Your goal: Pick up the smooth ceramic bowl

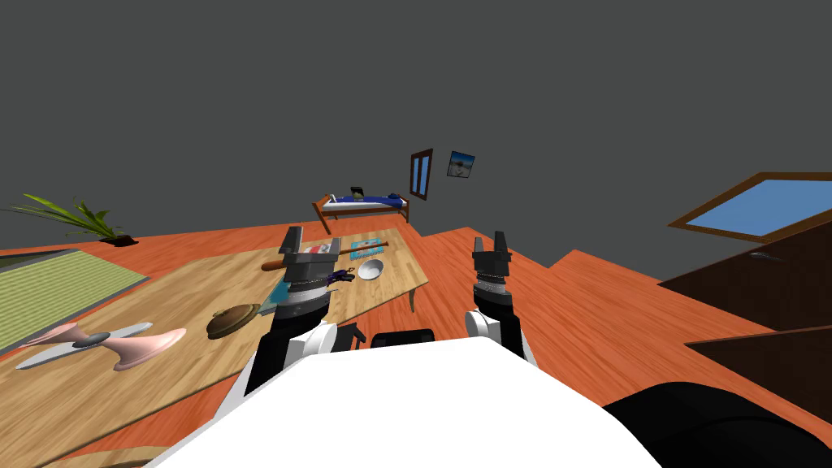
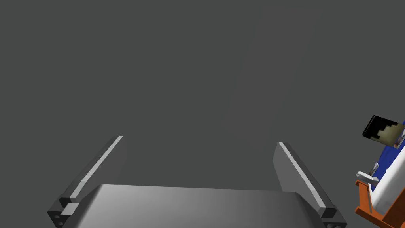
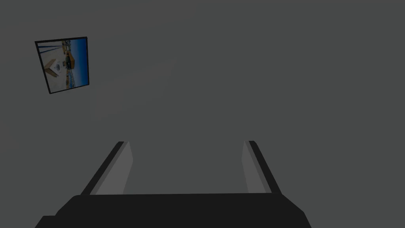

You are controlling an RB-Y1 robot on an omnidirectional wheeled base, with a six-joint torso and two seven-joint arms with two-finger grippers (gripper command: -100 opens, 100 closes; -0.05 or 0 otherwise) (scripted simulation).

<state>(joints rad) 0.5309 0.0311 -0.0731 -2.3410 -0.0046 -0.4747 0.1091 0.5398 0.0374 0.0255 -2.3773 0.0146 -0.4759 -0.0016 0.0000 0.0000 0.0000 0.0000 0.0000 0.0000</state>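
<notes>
Mostly the orange-red plank floor (image 1: 617, 325) takes up the room, and on it stands a long light-wood table (image 1: 187, 284) to my left front. Dark brown furniture (image 1: 756, 301) is cut off by the right edge, so I cannot tell what it is. A green mat (image 1: 57, 284) lies beyond the table's left side. A wood-framed bed (image 1: 361, 203) with blue bedding stands against the far grey wall.

On the table's near end lies a pink object with two flared ends (image 1: 122, 345), crossed by a grey blade. A brown domed piece (image 1: 231, 319) sits next to it, towards the arm.

The left gripper (image 1: 311, 244) hangs over the table's far half, fingers spread wide with nothing between them. It hides most of a brown rod (image 1: 272, 266) and a red-and-white item behind it. The right gripper (image 1: 491, 244) is raised over bare floor past the table's right edge, its fingers likewise apart and empty.

The white bowl (image 1: 371, 270) sits upright near the table's far right corner, just to the right of the left gripper, between the two hands and touching neither. A small dark purple thing (image 1: 341, 276), too small to make out, lies just beside it. One blue packet lies just beyond the bowl. Its print is too small to read.
</notes>
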